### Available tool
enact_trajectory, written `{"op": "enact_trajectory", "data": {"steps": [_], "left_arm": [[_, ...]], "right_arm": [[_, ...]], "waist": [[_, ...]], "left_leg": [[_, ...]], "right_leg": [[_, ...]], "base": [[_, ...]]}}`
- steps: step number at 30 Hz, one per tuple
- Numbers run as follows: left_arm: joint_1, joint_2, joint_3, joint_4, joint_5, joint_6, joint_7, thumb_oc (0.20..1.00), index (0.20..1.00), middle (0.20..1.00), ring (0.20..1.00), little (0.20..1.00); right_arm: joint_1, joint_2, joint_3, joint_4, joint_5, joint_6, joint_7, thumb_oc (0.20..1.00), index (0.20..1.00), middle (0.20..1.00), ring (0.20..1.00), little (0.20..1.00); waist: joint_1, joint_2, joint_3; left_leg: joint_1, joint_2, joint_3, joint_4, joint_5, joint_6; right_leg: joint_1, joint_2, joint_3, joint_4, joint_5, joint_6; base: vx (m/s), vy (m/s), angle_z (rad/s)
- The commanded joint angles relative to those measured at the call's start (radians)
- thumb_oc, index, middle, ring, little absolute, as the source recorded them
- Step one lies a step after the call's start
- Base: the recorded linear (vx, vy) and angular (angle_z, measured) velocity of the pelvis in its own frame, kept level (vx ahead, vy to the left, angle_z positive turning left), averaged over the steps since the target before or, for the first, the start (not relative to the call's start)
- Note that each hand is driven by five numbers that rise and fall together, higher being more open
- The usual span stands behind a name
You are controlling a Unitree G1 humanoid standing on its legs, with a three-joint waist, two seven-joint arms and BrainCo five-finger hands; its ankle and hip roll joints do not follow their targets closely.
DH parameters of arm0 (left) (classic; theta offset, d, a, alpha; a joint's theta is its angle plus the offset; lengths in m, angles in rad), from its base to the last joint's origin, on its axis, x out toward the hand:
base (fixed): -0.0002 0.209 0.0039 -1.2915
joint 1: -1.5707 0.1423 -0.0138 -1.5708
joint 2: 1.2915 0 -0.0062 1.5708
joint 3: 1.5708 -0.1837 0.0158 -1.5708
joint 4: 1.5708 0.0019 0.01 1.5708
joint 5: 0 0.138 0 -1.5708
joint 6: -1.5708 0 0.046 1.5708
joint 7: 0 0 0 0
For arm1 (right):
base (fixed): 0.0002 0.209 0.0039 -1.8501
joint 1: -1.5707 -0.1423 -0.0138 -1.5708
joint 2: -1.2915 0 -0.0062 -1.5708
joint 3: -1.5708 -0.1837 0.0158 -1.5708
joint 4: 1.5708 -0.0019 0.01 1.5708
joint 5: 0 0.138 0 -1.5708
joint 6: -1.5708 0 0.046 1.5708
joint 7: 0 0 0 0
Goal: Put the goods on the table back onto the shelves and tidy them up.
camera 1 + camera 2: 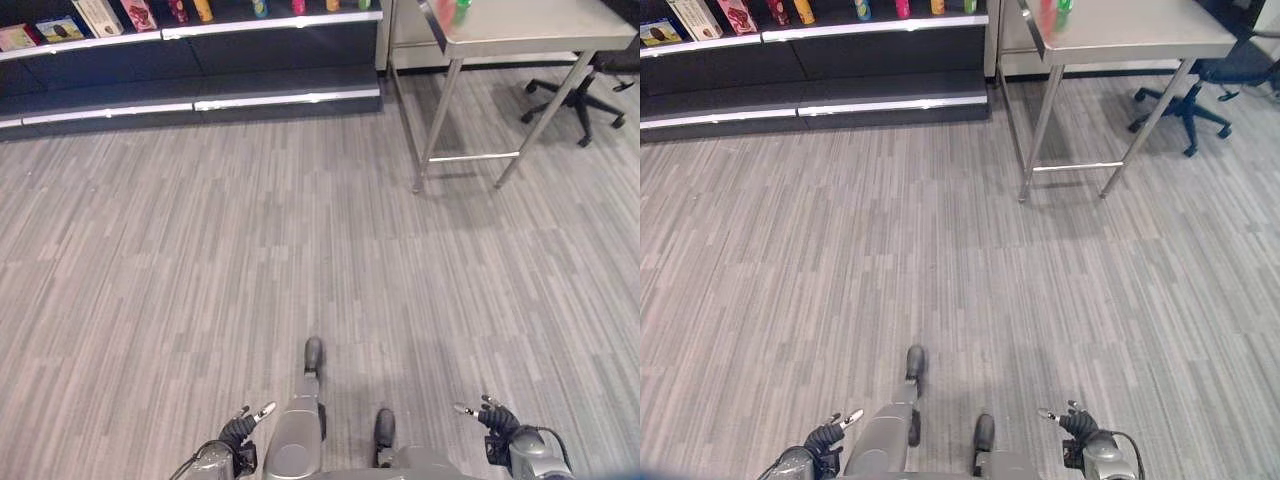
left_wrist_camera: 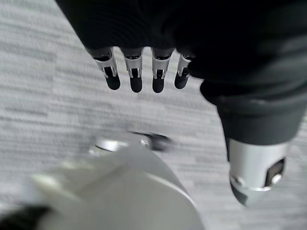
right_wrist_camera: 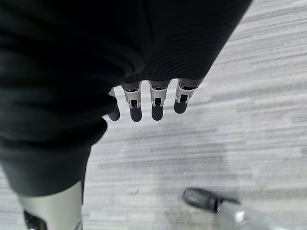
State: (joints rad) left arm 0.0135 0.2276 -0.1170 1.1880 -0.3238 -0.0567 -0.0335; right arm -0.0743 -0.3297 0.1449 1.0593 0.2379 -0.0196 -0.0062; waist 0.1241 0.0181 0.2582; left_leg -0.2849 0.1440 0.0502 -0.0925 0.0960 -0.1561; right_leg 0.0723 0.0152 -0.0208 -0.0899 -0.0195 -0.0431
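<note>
Approach step: left hand and right hand hang relaxed, empty. Next, walk to worktop, grasp green bottle.

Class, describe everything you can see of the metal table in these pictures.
The metal table stands at the far right on the grey plank floor, beside the dark shelves. Its top is flat, matt silver, on thin angled legs joined by a low crossbar. Green and red goods stand near its far left edge. An office chair sits behind it. Neither hand touches it.
</note>
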Motion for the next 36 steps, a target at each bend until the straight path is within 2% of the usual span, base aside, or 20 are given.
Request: {"op": "enact_trajectory", "data": {"steps": [1,2,3,4,5,6,8,10,11,13,16,18,21,24,27,31,32,33,34,36], "left_arm": [[0.014,0.057,-0.004,0.004,0.102,-0.012,0.011,1.000,1.000,1.000,1.000,1.000],[0.014,0.063,-0.003,0.006,0.113,-0.013,0.011,1.000,1.000,1.000,1.000,1.000],[0.002,0.074,-0.006,-0.015,0.107,-0.012,0.009,1.000,1.000,1.000,1.000,1.000],[0.002,0.073,-0.007,-0.015,0.107,-0.012,0.009,1.000,1.000,1.000,1.000,1.000],[-0.008,0.076,-0.012,-0.028,0.104,-0.014,0.017,1.000,1.000,1.000,1.000,1.000],[-0.021,0.082,-0.020,-0.038,0.098,-0.011,0.022,1.000,1.000,1.000,1.000,1.000],[-0.028,0.084,-0.020,-0.036,0.098,-0.009,0.022,1.000,1.000,1.000,1.000,1.000],[-0.033,0.077,-0.025,-0.040,0.088,-0.013,0.022,1.000,1.000,1.000,1.000,1.000],[-0.037,0.069,-0.026,-0.044,0.084,-0.014,0.020,1.000,1.000,1.000,1.000,1.000],[-0.039,0.064,-0.027,-0.040,0.082,-0.015,0.020,1.000,1.000,1.000,1.000,1.000],[-0.045,0.054,-0.022,-0.039,0.080,-0.018,0.025,1.000,1.000,1.000,1.000,1.000],[-0.047,0.047,-0.010,-0.035,0.086,-0.024,0.027,1.000,1.000,1.000,1.000,1.000],[-0.040,0.039,-0.007,-0.042,0.105,-0.029,0.022,1.000,1.000,1.000,1.000,1.000],[-0.030,0.031,-0.019,-0.042,0.126,-0.035,0.016,1.000,1.000,1.000,1.000,1.000],[-0.029,0.024,-0.024,-0.039,0.122,-0.032,0.021,1.000,1.000,1.000,1.000,1.000],[-0.016,0.026,-0.021,-0.063,0.082,-0.023,0.020,1.000,1.000,1.000,1.000,1.000],[-0.016,0.026,-0.021,-0.063,0.082,-0.023,0.020,1.000,1.000,1.000,1.000,1.000],[-0.008,0.026,-0.009,-0.066,0.064,-0.017,0.026,1.000,1.000,1.000,1.000,1.000],[-0.001,0.023,-0.003,-0.062,0.062,-0.018,0.031,1.000,1.000,1.000,1.000,1.000],[0.000,0.019,-0.002,-0.050,0.058,-0.018,0.032,1.000,1.000,1.000,1.000,1.000]], "right_arm": [[0.064,-0.006,0.002,-0.011,0.000,-0.024,0.002,1.000,1.000,1.000,1.000,1.000],[0.070,-0.003,0.005,0.005,-0.014,-0.021,0.009,1.000,1.000,1.000,1.000,1.000],[0.076,-0.004,0.006,0.014,-0.015,-0.019,0.006,1.000,1.000,1.000,1.000,1.000],[0.076,-0.004,0.005,0.014,-0.015,-0.019,0.006,1.000,1.000,1.000,1.000,1.000],[0.070,-0.006,-0.001,0.015,-0.008,-0.020,0.000,1.000,1.000,1.000,1.000,1.000],[0.067,-0.003,-0.014,0.019,0.001,-0.018,-0.008,1.000,1.000,1.000,1.000,1.000],[0.068,0.003,-0.020,0.022,0.001,-0.016,-0.010,1.000,1.000,1.000,1.000,1.000],[0.073,0.003,-0.025,0.031,0.004,-0.015,-0.013,1.000,1.000,1.000,1.000,1.000],[0.073,0.002,-0.036,0.033,0.010,-0.014,-0.016,1.000,1.000,1.000,1.000,1.000],[0.069,0.000,-0.038,0.034,0.014,-0.014,-0.017,1.000,1.000,1.000,1.000,1.000],[0.068,0.003,-0.043,0.016,0.025,-0.014,-0.021,1.000,1.000,1.000,1.000,1.000],[0.084,0.010,-0.046,0.006,0.027,-0.014,-0.020,1.000,1.000,1.000,1.000,1.000],[0.104,0.014,-0.057,0.007,0.022,-0.011,-0.017,1.000,1.000,1.000,1.000,1.000],[0.129,0.009,-0.052,0.031,0.012,-0.013,-0.001,1.000,1.000,1.000,1.000,1.000],[0.128,0.000,-0.040,0.044,0.002,-0.013,0.002,1.000,1.000,1.000,1.000,1.000],[0.109,-0.013,-0.023,0.029,0.019,-0.018,0.001,1.000,1.000,1.000,1.000,1.000],[0.109,-0.013,-0.023,0.029,0.019,-0.018,0.001,1.000,1.000,1.000,1.000,1.000],[0.096,-0.014,-0.016,0.015,0.027,-0.014,0.000,1.000,1.000,1.000,1.000,1.000],[0.091,-0.016,-0.016,0.009,0.037,-0.015,-0.001,1.000,1.000,1.000,1.000,1.000],[0.085,-0.014,-0.010,-0.006,0.046,-0.016,0.001,1.000,1.000,1.000,1.000,1.000]], "waist": [[0.007,-0.078,-0.110],[0.002,-0.091,-0.111],[-0.014,-0.082,-0.101],[-0.012,-0.079,-0.103],[-0.025,-0.076,-0.092],[-0.045,-0.045,-0.080],[-0.059,-0.036,-0.070],[-0.085,-0.019,-0.060],[-0.115,-0.011,-0.051],[-0.128,-0.010,-0.045],[-0.161,-0.026,-0.035],[-0.184,-0.036,-0.032],[-0.212,-0.041,-0.042],[-0.226,-0.045,-0.071],[-0.217,-0.020,-0.092],[-0.198,-0.043,-0.084],[-0.198,-0.043,-0.084],[-0.171,-0.065,-0.066],[-0.161,-0.076,-0.056],[-0.138,-0.082,-0.049]], "left_leg": [[-0.046,-0.074,0.030,0.074,0.131,0.083],[-0.020,-0.100,0.040,0.073,0.117,0.104],[0.046,-0.128,0.042,0.063,0.080,0.142],[0.043,-0.124,0.042,0.064,0.080,0.141],[0.082,-0.143,0.041,0.052,0.062,0.161],[0.157,-0.147,0.039,0.035,0.025,0.190],[0.195,-0.153,0.035,0.029,0.002,0.201],[0.250,-0.159,0.016,0.028,-0.029,0.200],[0.307,-0.168,-0.004,0.026,-0.066,0.197],[0.332,-0.172,-0.014,0.024,-0.084,0.194],[0.437,-0.198,-0.045,0.008,-0.157,0.182],[0.498,-0.202,-0.067,0.005,-0.203,0.171],[0.576,-0.197,-0.099,0.005,-0.260,0.158],[0.635,-0.184,-0.137,0.019,-0.302,0.145],[0.590,-0.136,-0.122,0.203,-0.240,0.093],[0.400,-0.105,-0.064,0.662,-0.024,0.021],[0.399,-0.106,-0.065,0.661,-0.023,0.021],[0.326,-0.094,-0.025,0.821,0.011,0.040],[0.292,-0.090,0.005,0.881,0.002,0.050],[0.205,-0.074,0.047,0.862,-0.038,0.067]], "right_leg": [[0.206,-0.136,-0.028,0.129,-0.112,0.184],[0.189,-0.162,-0.018,0.228,-0.025,0.198],[0.105,-0.177,-0.011,0.454,0.086,0.194],[0.102,-0.174,-0.009,0.452,0.088,0.194],[0.055,-0.189,-0.018,0.564,0.175,0.198],[-0.029,-0.206,-0.057,0.725,0.252,0.192],[-0.074,-0.235,-0.088,0.794,0.235,0.195],[-0.139,-0.234,-0.145,0.735,0.129,0.166],[-0.179,-0.220,-0.184,0.599,0.061,0.157],[-0.206,-0.204,-0.188,0.516,0.057,0.157],[-0.256,-0.159,-0.202,0.216,0.114,0.188],[-0.291,-0.140,-0.205,0.097,0.164,0.217],[-0.331,-0.126,-0.198,0.036,0.209,0.236],[-0.294,-0.117,-0.201,0.042,0.236,0.213],[-0.227,-0.080,-0.213,0.045,0.212,0.183],[-0.118,-0.063,-0.233,0.029,0.133,0.112],[-0.118,-0.063,-0.233,0.029,0.133,0.112],[-0.064,-0.062,-0.226,0.025,0.097,0.084],[-0.040,-0.066,-0.222,0.022,0.082,0.076],[-0.005,-0.062,-0.206,0.018,0.061,0.074]], "base": [[0.48,0.283,-0.75],[0.49,0.337,-0.75],[0.35,0.267,-0.51],[0.28,0.270,-0.34],[0.29,0.300,0.23],[0.29,0.299,0.35],[0.31,0.175,0.33],[0.50,0.072,0.38],[0.45,0.010,0.38],[0.35,-0.034,0.38],[0.49,-0.078,0.22],[0.52,-0.068,0.07],[0.48,-0.079,0.38],[0.60,-0.185,0.56],[0.47,-0.205,0.52],[0.27,-0.196,0.06],[0.32,-0.213,0.10],[0.32,-0.200,0.01],[0.40,-0.244,0.09],[0.30,-0.096,-0.06]]}}
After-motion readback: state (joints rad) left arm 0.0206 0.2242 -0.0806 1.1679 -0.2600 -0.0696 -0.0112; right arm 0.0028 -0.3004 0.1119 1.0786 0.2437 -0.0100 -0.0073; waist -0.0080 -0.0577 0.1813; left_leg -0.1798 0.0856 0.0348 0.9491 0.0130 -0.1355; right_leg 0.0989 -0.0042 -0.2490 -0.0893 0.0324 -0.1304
